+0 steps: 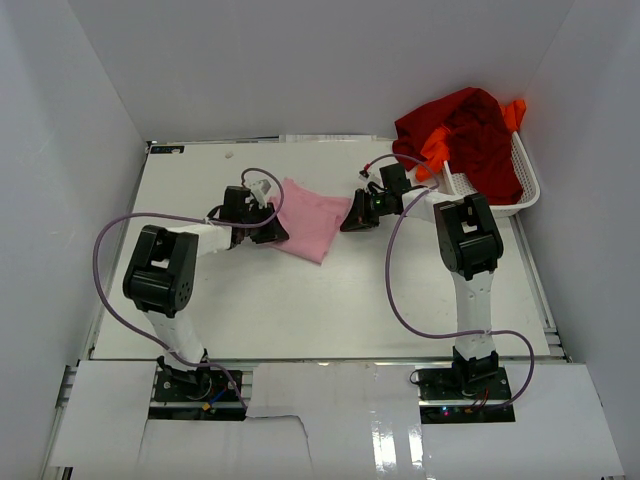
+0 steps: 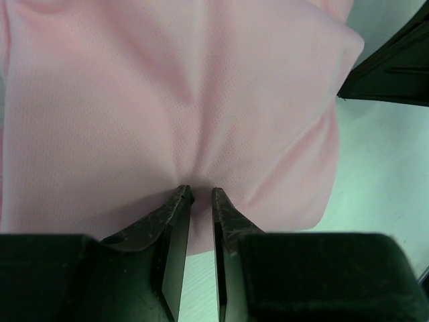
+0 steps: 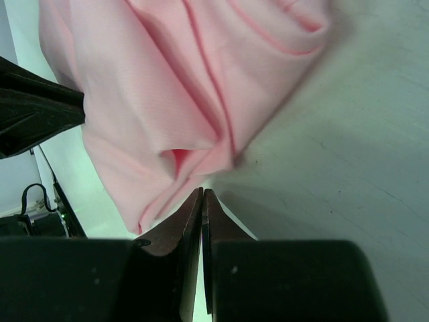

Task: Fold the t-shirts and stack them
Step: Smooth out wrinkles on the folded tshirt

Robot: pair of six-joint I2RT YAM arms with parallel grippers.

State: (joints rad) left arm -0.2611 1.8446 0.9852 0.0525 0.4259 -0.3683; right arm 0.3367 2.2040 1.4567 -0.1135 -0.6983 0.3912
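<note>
Item: light pink t-shirt (image 1: 312, 222), bunched, centre of surface (image 1: 300, 310), lying directly between both pincers. Left pincer (image 1: 272, 232): at its left edge, part open at puckered cloth. Right pincer (image 1: 352, 215): at its right edge, clenched; cloth caught or not, cannot tell. Both equally near.

We looked down on a white table (image 1: 300, 310) with a matte, lightly scuffed top. 2 things lay directly on it. 1 was a pink t-shirt (image 1: 312, 222), loosely folded and creased, toward the far middle. The other was a white mesh basket (image 1: 528, 190), which sat at the far right corner, well apart from the shirt.
</note>
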